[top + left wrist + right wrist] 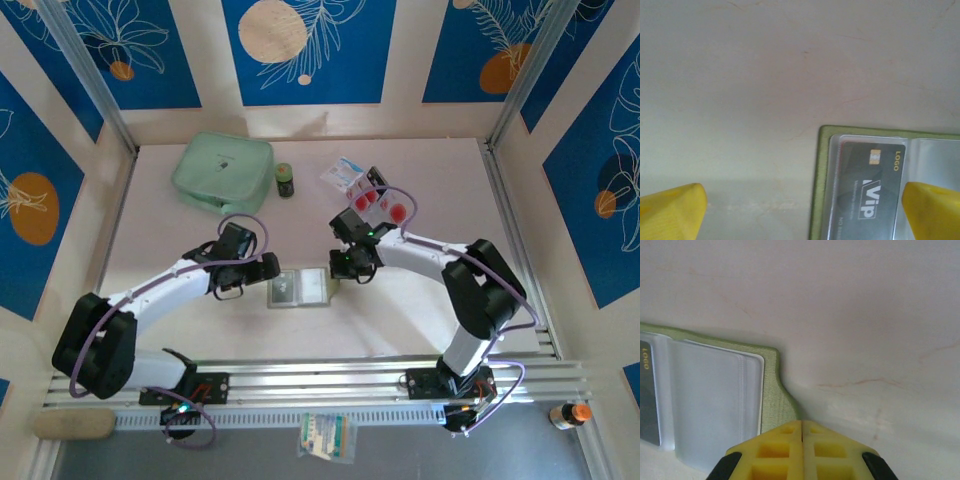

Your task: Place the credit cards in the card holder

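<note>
Okay, the card holder [300,288] lies open and flat on the table [460,200], right in the gap between the two arms, its long axis running left to right; the left gripper [802,212] hangs over the holder's left edge with its yellow fingers [670,210] spread wide, one over bare table, the other over the sleeves, nothing between them; the right gripper [801,452] sits at the holder's right edge with its fingers pressed together, no gap showing, just where the snap tab [777,390] runs in under the tips; whether a sliver of that tab is nipped I cannot tell; now the relation that matters: the loose credit cards [380,205] lie in a small heap toward the far side of the table, beyond the right arm's wrist, well apart from the holder and near the sachet [345,172]; so the right arm is plainly the nearer one, but the heap lies behind its gripper as it points now; my read is that it must lift off the holder's edge, swing outward and reach back for a card, while the left is well placed to pin the holder down; as for looks, the holder is olive green with pale clear sleeves; a black card [867,190] marked VIP, with a gold chip, sits in the left-hand sleeve, its long side along the holder's left edge; the clear sleeve [715,400] beside the tab looks empty; the heap shows whitish cards with big red dots on top.
</note>
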`<state>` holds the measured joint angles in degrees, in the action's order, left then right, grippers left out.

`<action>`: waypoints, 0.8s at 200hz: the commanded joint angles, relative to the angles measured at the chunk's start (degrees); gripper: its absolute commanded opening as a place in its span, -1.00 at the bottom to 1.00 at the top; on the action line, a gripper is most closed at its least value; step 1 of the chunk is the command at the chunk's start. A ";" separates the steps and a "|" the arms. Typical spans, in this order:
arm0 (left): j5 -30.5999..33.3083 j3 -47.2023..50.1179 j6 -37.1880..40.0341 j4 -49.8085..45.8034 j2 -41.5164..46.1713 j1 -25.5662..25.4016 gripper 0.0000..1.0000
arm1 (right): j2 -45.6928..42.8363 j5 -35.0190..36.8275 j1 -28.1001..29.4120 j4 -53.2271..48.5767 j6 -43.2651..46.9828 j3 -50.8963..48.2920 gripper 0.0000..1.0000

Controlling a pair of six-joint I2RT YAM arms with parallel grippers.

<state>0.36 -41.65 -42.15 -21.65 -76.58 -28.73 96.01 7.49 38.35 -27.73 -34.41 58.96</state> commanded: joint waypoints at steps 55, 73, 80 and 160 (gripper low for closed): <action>-6.42 -3.53 0.12 7.26 -2.80 -1.45 1.00 | -10.48 -2.95 -4.17 -2.69 4.74 -2.43 -0.52; -6.89 -5.44 3.12 8.06 -4.39 -1.95 1.00 | -13.41 -3.94 -3.69 -3.34 3.15 -1.97 -0.54; -6.80 -6.16 4.08 8.11 -4.94 -2.21 1.00 | -13.90 -4.17 -3.27 -3.39 2.27 -1.84 -0.58; -7.49 -7.13 4.34 15.14 -6.13 -2.34 1.00 | -4.36 -1.43 6.88 0.88 -6.18 1.88 -1.00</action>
<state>-6.04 -47.33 -38.48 -9.15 -82.32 -30.65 87.20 5.10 43.24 -27.49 -37.82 58.30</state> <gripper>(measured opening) 0.998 0.046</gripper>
